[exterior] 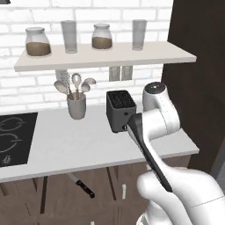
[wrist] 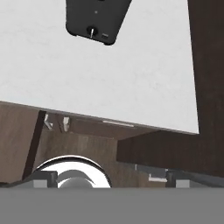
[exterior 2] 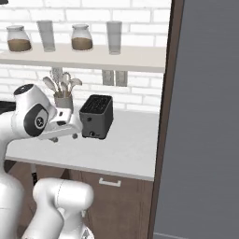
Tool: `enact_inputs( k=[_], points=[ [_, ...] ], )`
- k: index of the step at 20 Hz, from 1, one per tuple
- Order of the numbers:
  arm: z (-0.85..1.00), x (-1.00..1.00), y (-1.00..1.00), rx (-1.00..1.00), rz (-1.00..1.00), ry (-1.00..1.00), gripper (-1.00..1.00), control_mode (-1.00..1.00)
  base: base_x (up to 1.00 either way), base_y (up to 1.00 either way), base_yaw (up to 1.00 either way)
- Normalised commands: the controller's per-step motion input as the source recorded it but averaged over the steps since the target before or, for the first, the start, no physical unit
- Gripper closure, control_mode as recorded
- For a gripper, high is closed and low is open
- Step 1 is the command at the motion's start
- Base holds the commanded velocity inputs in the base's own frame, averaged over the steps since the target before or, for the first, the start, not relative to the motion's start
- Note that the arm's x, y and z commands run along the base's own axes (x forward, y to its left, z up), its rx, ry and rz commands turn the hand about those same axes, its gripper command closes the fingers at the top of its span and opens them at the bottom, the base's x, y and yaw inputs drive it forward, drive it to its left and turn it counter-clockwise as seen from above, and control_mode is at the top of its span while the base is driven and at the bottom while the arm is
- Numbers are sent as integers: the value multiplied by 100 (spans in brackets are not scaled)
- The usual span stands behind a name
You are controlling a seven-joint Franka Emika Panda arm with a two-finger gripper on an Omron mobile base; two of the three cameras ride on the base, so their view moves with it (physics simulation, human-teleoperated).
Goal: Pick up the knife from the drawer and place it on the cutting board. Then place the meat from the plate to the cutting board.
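Black-handled knife (exterior: 81, 183), possibly silver-bladed

Two rear base views and a downward hand view, all showing the toaster (exterior: 120, 110).

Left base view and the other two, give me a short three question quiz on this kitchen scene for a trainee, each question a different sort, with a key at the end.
1. True or false: the knife lies on the counter beside the toaster.
2. What stands on the shelf? A: two jars and two glasses. B: four plates. C: a kettle.
3. Fill in: in the left base view, the cup of utensils stands to the ___ of the toaster.

Key: 1 false, the knife lies lower, below the counter's front edge. 2 A. 3 left.
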Motion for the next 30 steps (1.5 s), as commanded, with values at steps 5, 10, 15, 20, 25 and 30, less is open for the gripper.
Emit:
enact_inputs(
  k=[5, 10, 15, 20, 25, 30],
  points=[
    [0, -13, 0, 0, 1, 0, -100, 100, -49, 8, 2],
    [0, 0, 0, 0, 0, 0, -100, 100, -99, 95, -18],
    [0, 0, 0, 0, 0, 0, -100, 100, -49, 100, -38],
    [0, 0, 0, 0, 0, 0, -100, 100, -5, 100, -60],
    [0, 0, 0, 0, 0, 0, -100, 100, 0, 100, -63],
    [0, 0, 0, 0, 0, 0, -100, 100, 12, 100, -59]
  ],
)
